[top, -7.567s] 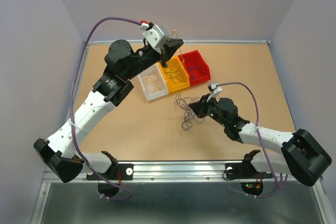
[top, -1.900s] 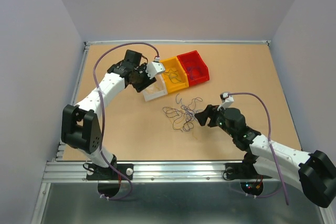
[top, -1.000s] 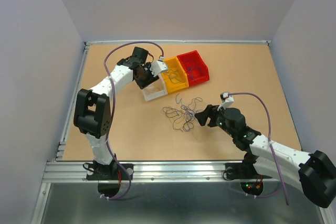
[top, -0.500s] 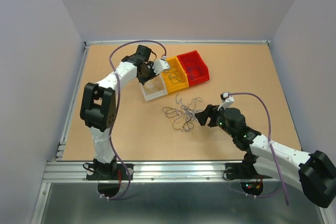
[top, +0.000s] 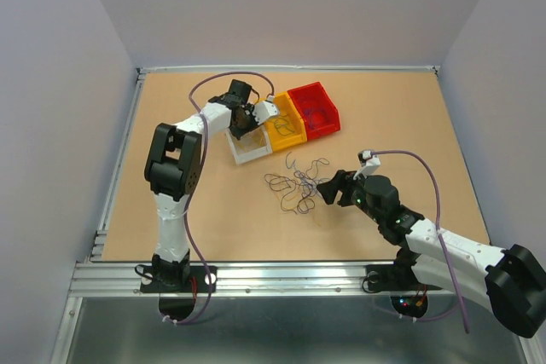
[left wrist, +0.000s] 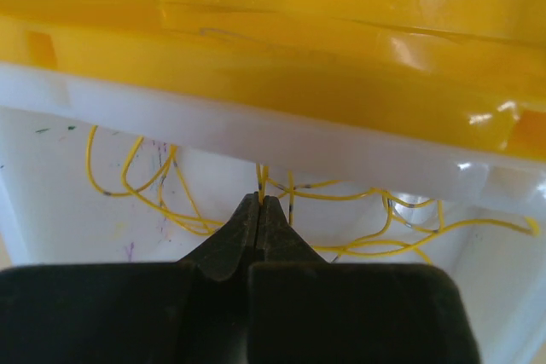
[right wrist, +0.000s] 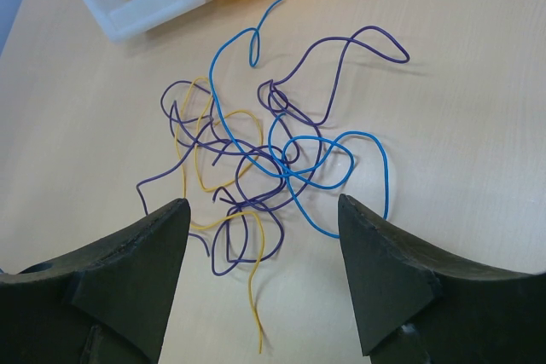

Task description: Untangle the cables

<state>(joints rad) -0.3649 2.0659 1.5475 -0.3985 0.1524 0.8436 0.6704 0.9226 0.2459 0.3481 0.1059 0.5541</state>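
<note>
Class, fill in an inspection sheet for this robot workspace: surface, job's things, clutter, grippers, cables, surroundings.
Surface: tan table.
Job's things: tangle of thin cables, blue, purple and yellow, loose on the table; yellow wires in the white bin; yellow bin and red bin in a row beside it.
Clutter: nothing seen.
Grippers: left gripper inside the white bin, jaws shut; right gripper facing the tangle, jaws open, holding nothing.
Cables: lilac arm cables loop above both arms, apart from the tangle.
Surroundings: grey walls on three sides; metal rail at the near edge.
</note>
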